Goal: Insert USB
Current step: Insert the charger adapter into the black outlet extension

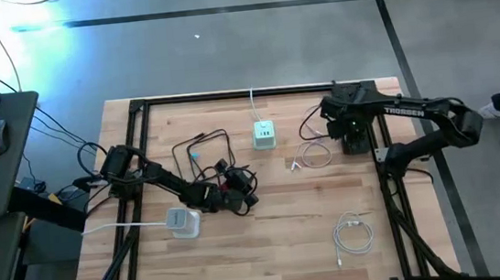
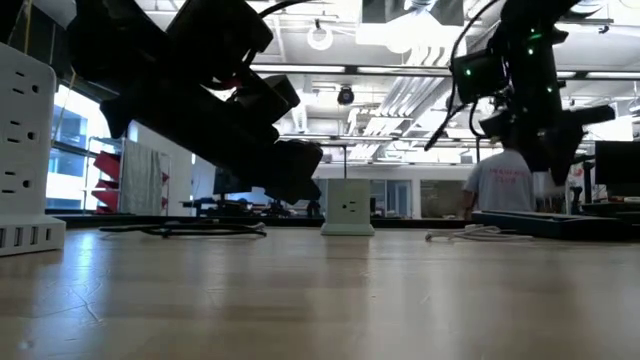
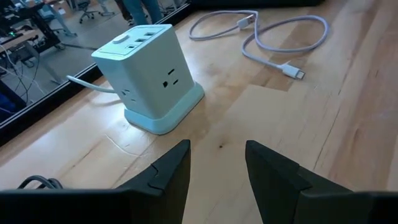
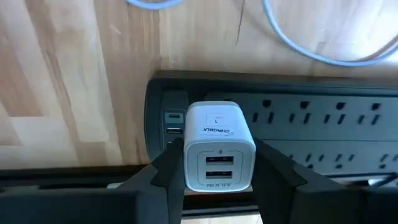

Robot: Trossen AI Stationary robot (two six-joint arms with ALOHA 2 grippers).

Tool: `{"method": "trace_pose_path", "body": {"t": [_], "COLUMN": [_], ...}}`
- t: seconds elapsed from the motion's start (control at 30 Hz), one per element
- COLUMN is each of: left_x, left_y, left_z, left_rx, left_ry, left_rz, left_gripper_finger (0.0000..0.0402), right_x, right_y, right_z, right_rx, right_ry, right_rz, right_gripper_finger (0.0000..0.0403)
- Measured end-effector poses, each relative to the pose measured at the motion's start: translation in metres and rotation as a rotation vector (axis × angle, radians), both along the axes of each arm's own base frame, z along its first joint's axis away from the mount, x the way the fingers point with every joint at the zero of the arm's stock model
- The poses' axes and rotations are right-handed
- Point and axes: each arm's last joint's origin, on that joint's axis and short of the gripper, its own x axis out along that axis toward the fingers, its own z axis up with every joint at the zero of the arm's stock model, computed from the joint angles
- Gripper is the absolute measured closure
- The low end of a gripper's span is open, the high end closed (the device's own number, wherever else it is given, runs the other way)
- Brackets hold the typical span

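Note:
My right gripper (image 4: 219,165) is shut on a white two-port USB charger block (image 4: 217,146) above a black power strip (image 4: 323,124) at the table's far right; it also shows in the high view (image 1: 353,137) and the low view (image 2: 548,150). My left gripper (image 3: 217,163) is open and empty, low over the table's middle (image 1: 246,195). It faces a pale green power cube (image 3: 152,74) that stands on its base. A white USB cable (image 3: 280,43) lies loose on the wood beyond the cube. My right gripper pinches the charger block's two opposite sides (image 4: 186,163) between its two fingers (image 4: 169,168), from above, pointing down. The block's USB-port face looks back at the wrist camera. Its underside is hidden, so whether it touches the strip cannot be told.
A white power cube (image 1: 182,222) with its cord stands near the left front. A tangle of black cable (image 1: 203,154) lies left of the green cube (image 1: 264,135). A coiled white cable (image 1: 353,236) lies at the front right. A black frame (image 1: 227,94) rims the table.

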Motion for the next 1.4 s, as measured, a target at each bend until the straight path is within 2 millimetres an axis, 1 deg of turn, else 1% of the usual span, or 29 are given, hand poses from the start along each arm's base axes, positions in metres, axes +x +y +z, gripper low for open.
{"method": "trace_pose_path", "body": {"t": [0.1, 0.2, 0.33, 0.47, 0.63, 0.77, 1.0, 1.3, 1.4], "left_x": [0.000, 0.000, 0.000, 0.000, 0.000, 0.000, 0.000, 0.000, 0.000], "left_y": [0.000, 0.000, 0.000, 0.000, 0.000, 0.000, 0.000, 0.000, 0.000], "left_z": [0.000, 0.000, 0.000, 0.000, 0.000, 0.000, 0.000, 0.000, 0.000], "left_rx": [0.000, 0.000, 0.000, 0.000, 0.000, -0.003, -0.003, -0.004, -0.010], "left_ry": [0.000, 0.000, 0.000, 0.000, 0.000, 0.001, 0.001, 0.001, 0.003], "left_rz": [0.000, 0.001, 0.001, 0.000, 0.000, -0.003, -0.004, -0.005, -0.013], "left_gripper_finger": [0.0271, 0.0271, 0.0271, 0.0271, 0.0271, 0.0271, 0.0271, 0.0271, 0.0271], "right_x": [-0.005, -0.007, -0.007, -0.005, -0.012, -0.011, -0.010, -0.011, -0.014], "right_y": [0.002, 0.003, 0.002, -0.007, -0.014, -0.017, -0.016, -0.016, -0.014], "right_z": [-0.008, -0.011, -0.008, 0.004, 0.004, 0.004, 0.003, 0.003, -0.004], "right_rx": [-0.014, -0.021, -0.029, -0.093, -0.062, -0.051, -0.017, -0.020, -0.009], "right_ry": [0.051, 0.057, 0.046, -0.008, -0.005, -0.037, -0.066, -0.059, -0.045], "right_rz": [0.025, 0.034, 0.032, 0.004, -0.027, -0.033, -0.029, -0.030, -0.030], "right_gripper_finger": [0.0283, 0.0283, 0.0283, 0.0283, 0.0283, 0.0283, 0.0283, 0.0283, 0.0283]}}
